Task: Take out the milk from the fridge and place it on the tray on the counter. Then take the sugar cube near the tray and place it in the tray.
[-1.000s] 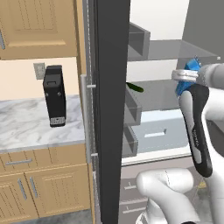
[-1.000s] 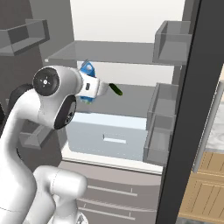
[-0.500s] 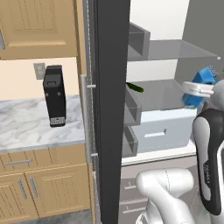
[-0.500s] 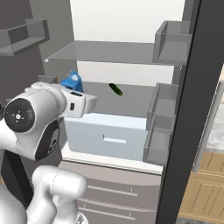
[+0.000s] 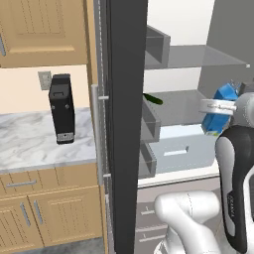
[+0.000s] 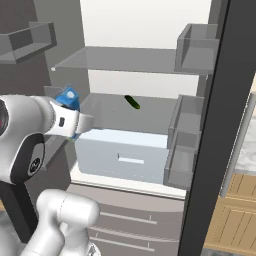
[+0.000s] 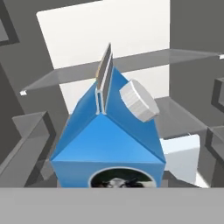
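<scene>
- One milk point(image 5: 222, 110) carton: I'm seeing my hand point(image 5: 216, 106) pinching it, held up in the open fridge point(image 6: 150, 65), above the pale drawer point(image 6: 122, 155).
- In the hand view the milk's white cap point(image 7: 139, 100) is sitting close up.
- A dark green vegetable point(image 6: 132, 102) is lying on the glass shelf behind.
- A black coffee machine point(image 5: 61, 108) is standing on the table point(image 5: 30, 144) left of the fridge door.

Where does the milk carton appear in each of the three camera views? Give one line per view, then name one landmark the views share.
Left base view: milk carton at the right edge, mid-height, at the end of the arm.
Right base view: milk carton left of centre, above the white drawer.
Hand view: milk carton at centre, white cap facing right.
Shared landmark: the upper glass shelf.
</scene>
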Tool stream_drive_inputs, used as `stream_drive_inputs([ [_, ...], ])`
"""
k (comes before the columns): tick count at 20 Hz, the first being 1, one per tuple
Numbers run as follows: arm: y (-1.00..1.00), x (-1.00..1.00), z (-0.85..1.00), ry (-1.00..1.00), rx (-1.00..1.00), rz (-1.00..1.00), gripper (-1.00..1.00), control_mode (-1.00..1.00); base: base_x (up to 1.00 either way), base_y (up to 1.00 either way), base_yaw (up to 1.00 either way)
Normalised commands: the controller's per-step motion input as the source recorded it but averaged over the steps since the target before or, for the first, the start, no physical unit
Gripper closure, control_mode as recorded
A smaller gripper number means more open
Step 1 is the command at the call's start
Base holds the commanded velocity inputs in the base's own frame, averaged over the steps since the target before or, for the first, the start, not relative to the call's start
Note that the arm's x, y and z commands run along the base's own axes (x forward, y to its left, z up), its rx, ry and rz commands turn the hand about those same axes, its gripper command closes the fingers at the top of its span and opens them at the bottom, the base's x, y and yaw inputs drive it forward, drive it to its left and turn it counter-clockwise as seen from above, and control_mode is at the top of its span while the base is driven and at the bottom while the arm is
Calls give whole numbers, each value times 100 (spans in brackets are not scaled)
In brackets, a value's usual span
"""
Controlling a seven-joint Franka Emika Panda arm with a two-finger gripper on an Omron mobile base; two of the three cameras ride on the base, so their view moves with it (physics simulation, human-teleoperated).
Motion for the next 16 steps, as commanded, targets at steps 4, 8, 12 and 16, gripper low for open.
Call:
stream_drive_inputs([
  [4, 0, -25, 10, 9, 0, 0, 100, -100, 0, 0, 0],
  [8, 4, -9, 3, 9, 0, 0, 100, -100, 0, 0, 0],
  [12, 0, 0, 0, 13, 0, 0, 100, -100, 0, 0, 0],
  [16, 0, -3, 0, 9, 0, 0, 100, -100, 0, 0, 0],
])
